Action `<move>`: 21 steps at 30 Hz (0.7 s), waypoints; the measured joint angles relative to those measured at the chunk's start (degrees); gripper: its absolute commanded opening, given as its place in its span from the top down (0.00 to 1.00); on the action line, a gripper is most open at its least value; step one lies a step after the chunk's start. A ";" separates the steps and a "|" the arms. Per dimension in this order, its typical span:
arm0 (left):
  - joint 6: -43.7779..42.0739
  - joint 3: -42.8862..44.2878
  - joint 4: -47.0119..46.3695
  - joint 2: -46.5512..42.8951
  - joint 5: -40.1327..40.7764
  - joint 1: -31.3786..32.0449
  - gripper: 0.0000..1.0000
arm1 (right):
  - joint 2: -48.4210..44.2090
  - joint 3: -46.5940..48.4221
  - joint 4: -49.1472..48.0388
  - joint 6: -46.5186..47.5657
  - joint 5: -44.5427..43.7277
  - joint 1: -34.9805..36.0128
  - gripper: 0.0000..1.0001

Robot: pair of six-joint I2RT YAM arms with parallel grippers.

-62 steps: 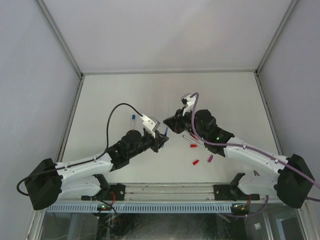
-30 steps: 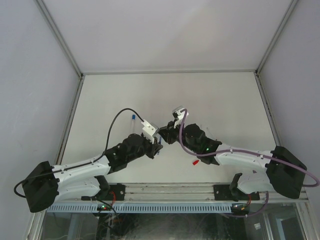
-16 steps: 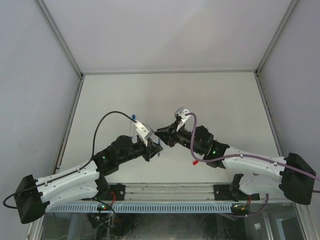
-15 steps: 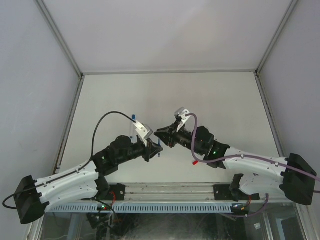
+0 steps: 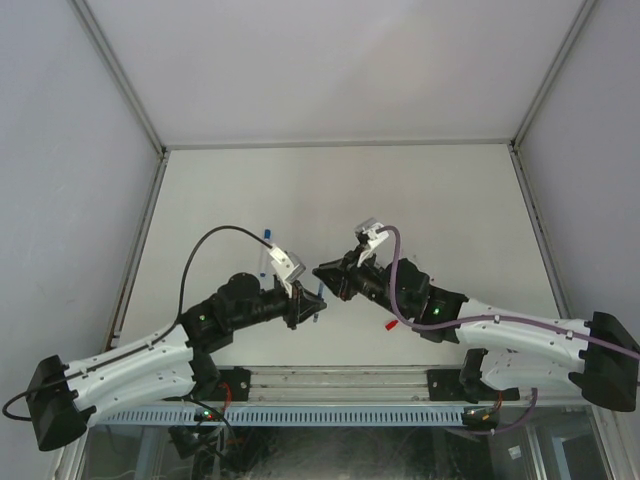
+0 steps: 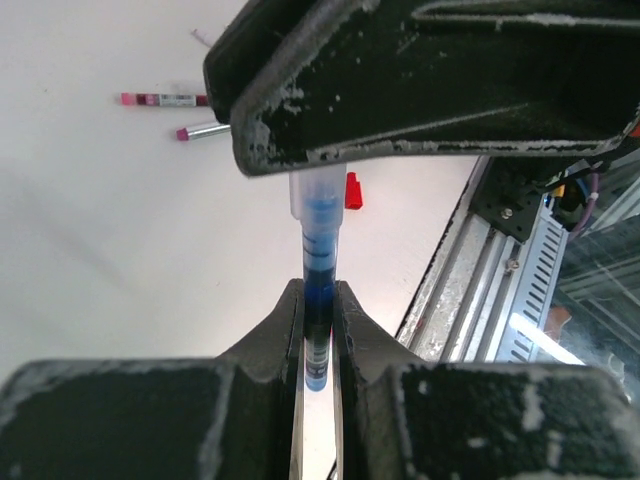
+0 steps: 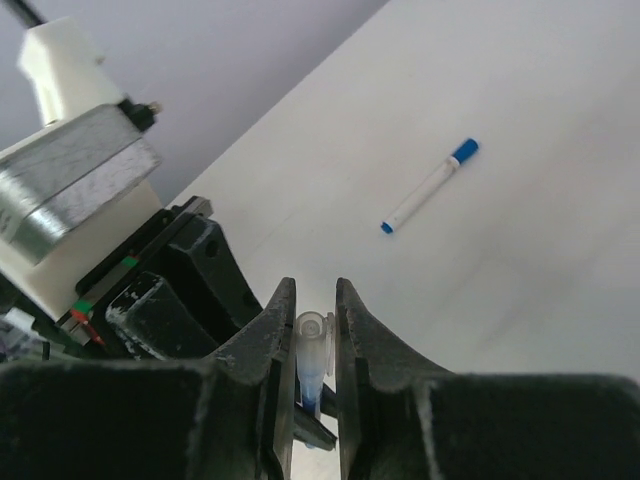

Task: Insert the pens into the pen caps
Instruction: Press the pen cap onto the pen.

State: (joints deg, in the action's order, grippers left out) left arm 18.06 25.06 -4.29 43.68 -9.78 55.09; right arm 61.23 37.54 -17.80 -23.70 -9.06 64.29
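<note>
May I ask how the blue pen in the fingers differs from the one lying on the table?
The held pen is in the air, clamped by left fingers and right fingers; the lying pen rests flat, untouched. The held pen is mostly covered; the lying pen shows whole. Both are pale with blue.

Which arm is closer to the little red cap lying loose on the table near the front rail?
Right. The red cap lies just beside the right arm, in full view. The left arm lies well away, on the cap's other side.
</note>
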 measured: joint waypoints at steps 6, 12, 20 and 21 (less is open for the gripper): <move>-1.46 0.22 1.25 1.92 2.16 0.35 1.00 | 0.02 0.13 4.48 -6.16 -6.14 0.79 1.00; -1.73 0.35 1.07 4.63 1.38 0.39 1.00 | 0.98 0.13 5.46 -3.98 -5.77 0.98 1.00; -1.73 1.95 1.97 5.81 0.63 0.39 1.00 | 0.09 0.13 5.44 -1.36 -2.32 -0.28 1.00; -1.73 1.95 1.97 5.81 0.63 0.39 1.00 | 0.07 0.13 5.42 -1.11 -1.92 -0.39 1.00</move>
State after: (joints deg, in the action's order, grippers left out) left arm 16.34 27.00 -2.33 49.50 -9.15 55.48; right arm 61.30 37.67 -12.38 -24.82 -10.98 63.90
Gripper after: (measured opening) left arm 0.146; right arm 0.139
